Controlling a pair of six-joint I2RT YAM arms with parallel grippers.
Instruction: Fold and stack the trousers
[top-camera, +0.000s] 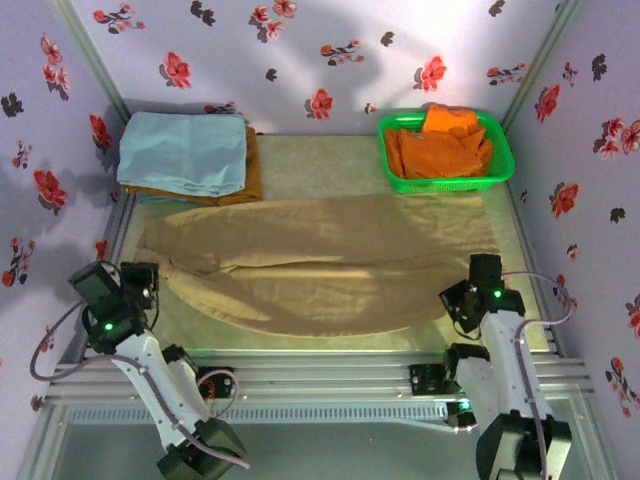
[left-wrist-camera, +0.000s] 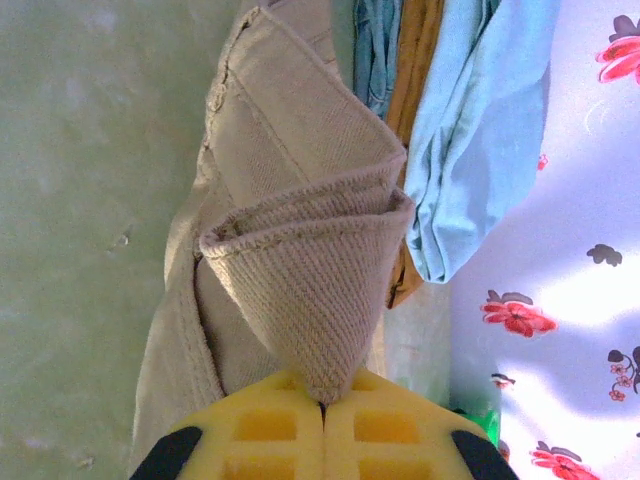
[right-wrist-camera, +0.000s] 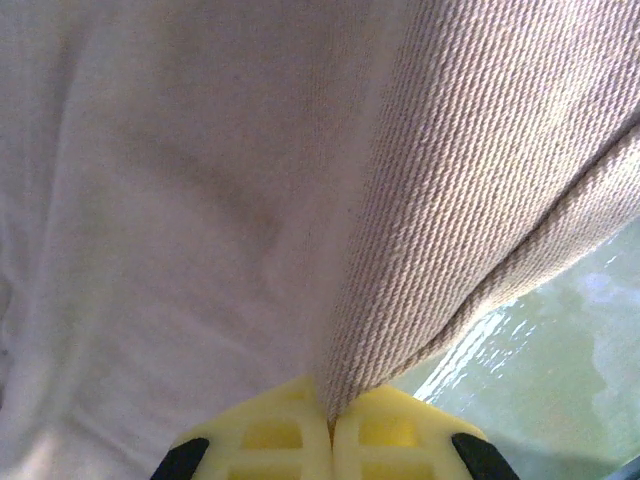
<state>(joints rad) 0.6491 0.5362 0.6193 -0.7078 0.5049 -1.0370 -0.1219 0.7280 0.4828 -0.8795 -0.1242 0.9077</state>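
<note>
The tan trousers (top-camera: 320, 265) lie spread lengthwise across the table, reaching from the left side to the right. My left gripper (top-camera: 150, 280) is at their left end, shut on a pinched fold of the tan trousers (left-wrist-camera: 310, 290); in the left wrist view the yellow pads (left-wrist-camera: 270, 425) meet on the cloth, with my left gripper (left-wrist-camera: 322, 405) closed around its tip. My right gripper (top-camera: 484, 272) is at the right end of the trousers (right-wrist-camera: 450, 200), its yellow pads (right-wrist-camera: 280, 430) pressed together on a ridge of cloth; my right gripper (right-wrist-camera: 330, 412) is shut.
A folded stack with light blue cloth (top-camera: 185, 150) on top lies at the back left, also seen as light blue cloth (left-wrist-camera: 480, 120) beyond the held fold. A green basket (top-camera: 500, 170) of orange garments (top-camera: 440, 145) stands at the back right. Flowered walls close in on three sides.
</note>
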